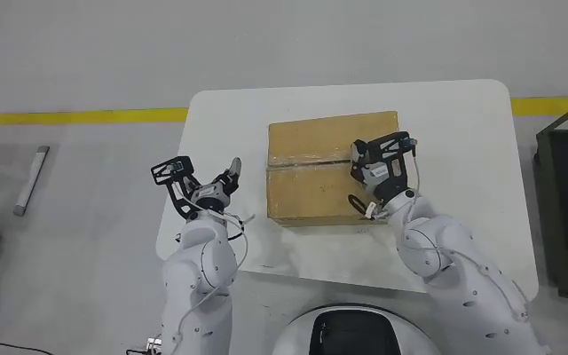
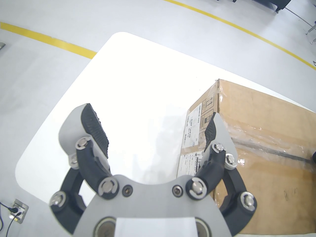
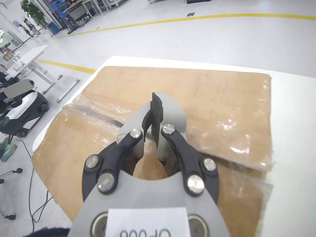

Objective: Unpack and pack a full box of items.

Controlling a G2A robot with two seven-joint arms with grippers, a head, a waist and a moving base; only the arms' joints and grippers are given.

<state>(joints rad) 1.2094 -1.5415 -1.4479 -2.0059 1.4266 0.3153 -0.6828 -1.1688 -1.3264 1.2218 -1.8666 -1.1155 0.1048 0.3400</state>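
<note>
Top view: a closed cardboard box [image 1: 333,169] lies near the middle of a white table [image 1: 461,115], its top flaps joined along a seam covered with clear tape [image 1: 306,162]. The left gripper [image 1: 204,170] hangs over bare tabletop just beside the box's left end; the right gripper [image 1: 383,153] is above the right part of the box top. Left wrist view: the left gripper [image 2: 153,129] has its fingers spread wide and holds nothing; the table [image 2: 123,87] lies beneath, and the labelled end face of the box [image 2: 259,136] stands close to one fingertip. Right wrist view: the right gripper [image 3: 155,117] has its ribbed pads pressed together with nothing between them, positioned over the box [image 3: 222,94] near the wrinkled tape [image 3: 98,117]; whether it touches the cardboard cannot be told. The table [image 3: 291,112] edge shows beyond the box.
</note>
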